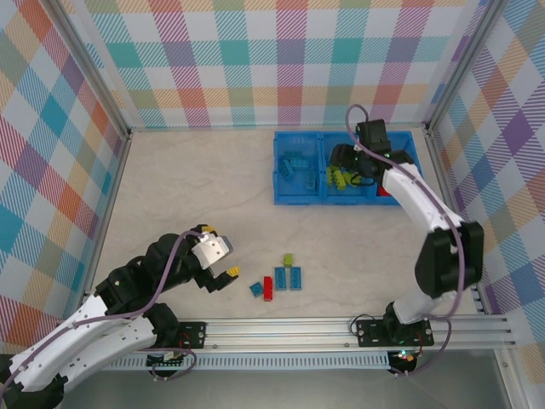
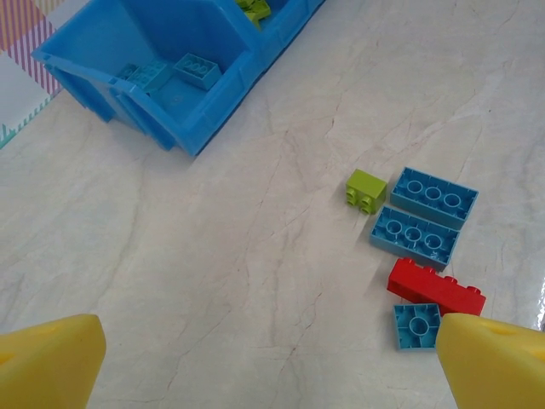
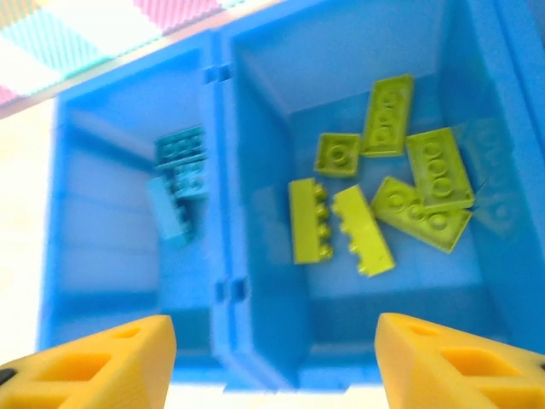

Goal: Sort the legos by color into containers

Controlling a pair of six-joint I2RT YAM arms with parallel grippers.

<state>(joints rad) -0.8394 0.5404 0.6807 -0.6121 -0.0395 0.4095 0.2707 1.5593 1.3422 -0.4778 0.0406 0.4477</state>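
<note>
the right hand point(image 1: 339, 177) hangs over the middle compartment of the blue bin point(image 1: 278, 175) at the upper right of the top view. in its wrist view the right hand point(image 3: 272, 366) has its yellow fingers point(image 3: 102, 362) well apart with nothing between them, so it is open and empty. below it lie the green legos point(image 3: 383, 196), about seven, in the middle compartment. the light blue legos point(image 3: 179, 170) lie in the compartment to its left. a bit of red point(image 1: 387, 189) shows in the right compartment, mostly behind the arm.

the left hand point(image 1: 223, 252) is raised at the lower left of the top view, fully open and holding nothing. its wrist view looks across bare tabletop point(image 2: 213, 281) at the loose legos.

five legos are not yet sorted, in a tight cluster at the lower centre of the top view: a small green brick point(image 2: 366, 189), two light blue oblong bricks point(image 2: 433, 195) point(image 2: 414, 236) lying side by side, a red oblong brick point(image 2: 434, 288), and a small light blue brick point(image 2: 417, 325) just beside the red one.

judging by this, a green drop-off is the step in hand and most of the sorting is done. the next move calls for one hand to reach the cluster and take a single brick. the bricks lie close together, so the fingers need to come down on an outer one, such as the small green brick.
</note>
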